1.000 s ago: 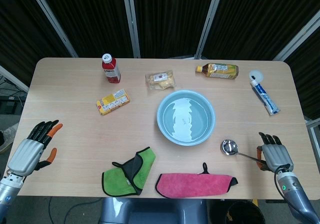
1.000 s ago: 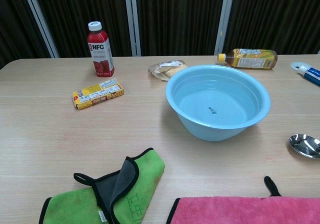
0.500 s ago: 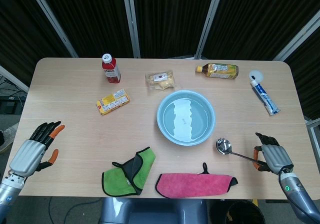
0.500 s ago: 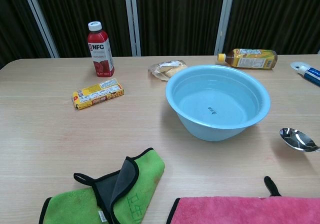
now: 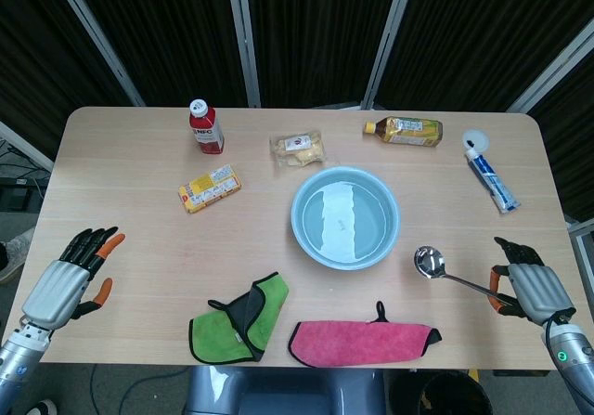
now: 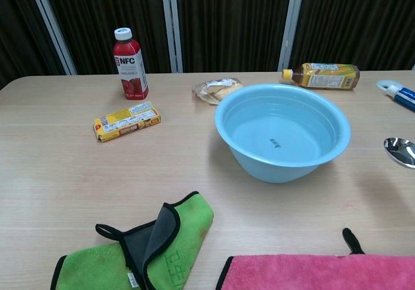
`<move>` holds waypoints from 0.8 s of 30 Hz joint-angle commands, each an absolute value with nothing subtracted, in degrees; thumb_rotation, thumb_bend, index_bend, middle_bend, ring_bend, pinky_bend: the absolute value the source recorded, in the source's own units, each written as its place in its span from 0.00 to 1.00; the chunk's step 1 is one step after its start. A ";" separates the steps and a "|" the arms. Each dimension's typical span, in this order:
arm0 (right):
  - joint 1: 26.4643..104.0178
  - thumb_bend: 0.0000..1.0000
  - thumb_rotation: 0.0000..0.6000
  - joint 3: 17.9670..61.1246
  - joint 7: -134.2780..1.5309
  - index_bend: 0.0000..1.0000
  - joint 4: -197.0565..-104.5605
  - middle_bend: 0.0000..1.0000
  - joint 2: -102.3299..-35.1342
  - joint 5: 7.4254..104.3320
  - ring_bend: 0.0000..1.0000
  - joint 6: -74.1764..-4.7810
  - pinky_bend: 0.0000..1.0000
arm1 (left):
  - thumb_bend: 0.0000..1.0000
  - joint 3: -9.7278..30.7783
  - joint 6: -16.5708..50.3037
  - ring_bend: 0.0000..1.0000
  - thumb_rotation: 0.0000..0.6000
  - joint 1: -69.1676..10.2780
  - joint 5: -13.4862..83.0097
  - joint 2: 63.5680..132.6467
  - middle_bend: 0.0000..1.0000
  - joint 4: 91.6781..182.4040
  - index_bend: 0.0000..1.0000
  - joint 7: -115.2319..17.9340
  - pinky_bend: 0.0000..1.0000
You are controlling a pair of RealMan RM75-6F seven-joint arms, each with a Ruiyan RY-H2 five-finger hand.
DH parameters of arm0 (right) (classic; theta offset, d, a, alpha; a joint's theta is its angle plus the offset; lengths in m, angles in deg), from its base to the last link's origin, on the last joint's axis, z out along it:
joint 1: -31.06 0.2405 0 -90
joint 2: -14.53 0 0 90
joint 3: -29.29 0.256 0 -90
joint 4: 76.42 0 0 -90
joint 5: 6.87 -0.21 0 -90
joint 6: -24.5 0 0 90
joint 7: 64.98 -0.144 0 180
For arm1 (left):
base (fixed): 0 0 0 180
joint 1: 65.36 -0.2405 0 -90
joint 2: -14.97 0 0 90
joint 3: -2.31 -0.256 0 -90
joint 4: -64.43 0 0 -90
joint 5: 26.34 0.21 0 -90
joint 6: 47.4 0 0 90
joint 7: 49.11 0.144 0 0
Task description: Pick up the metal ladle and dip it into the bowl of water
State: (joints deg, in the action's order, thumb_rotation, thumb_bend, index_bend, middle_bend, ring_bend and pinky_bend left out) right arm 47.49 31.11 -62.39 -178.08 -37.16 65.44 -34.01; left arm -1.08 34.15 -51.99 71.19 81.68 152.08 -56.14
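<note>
The right hand (image 5: 529,291) grips the thin, stiff, likely slippery ladle (image 5: 445,270) by its handle end, cup just beside the bowl (image 5: 345,217), while the left hand (image 5: 67,279) lies spread, holding nothing

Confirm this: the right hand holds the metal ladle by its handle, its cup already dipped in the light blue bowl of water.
Not dipped. The right hand does hold the metal ladle by its handle, but the head view shows its cup outside the light blue bowl of water, beside the rim.
</note>
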 commanded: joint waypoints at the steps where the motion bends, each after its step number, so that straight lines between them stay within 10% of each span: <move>1: 47.28 0.41 1.00 31.26 -62.00 0.66 -179.12 0.00 -35.99 65.57 0.00 -34.78 0.00 | 0.57 -1.12 34.13 0.00 1.00 -52.00 71.20 81.75 0.00 152.13 0.05 -55.94 0.00; 24: 52.75 0.41 1.00 33.47 -45.00 0.66 -195.30 0.00 -34.37 60.52 0.00 -35.08 0.00 | 0.57 -1.43 35.63 0.00 1.00 -52.14 72.05 80.50 0.00 152.11 0.05 -59.33 0.00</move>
State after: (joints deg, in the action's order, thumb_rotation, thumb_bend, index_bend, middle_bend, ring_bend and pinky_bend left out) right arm 51.62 32.95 -46.39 -194.73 -33.44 61.78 -35.76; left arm -1.47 35.56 -52.14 72.13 80.58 152.17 -59.16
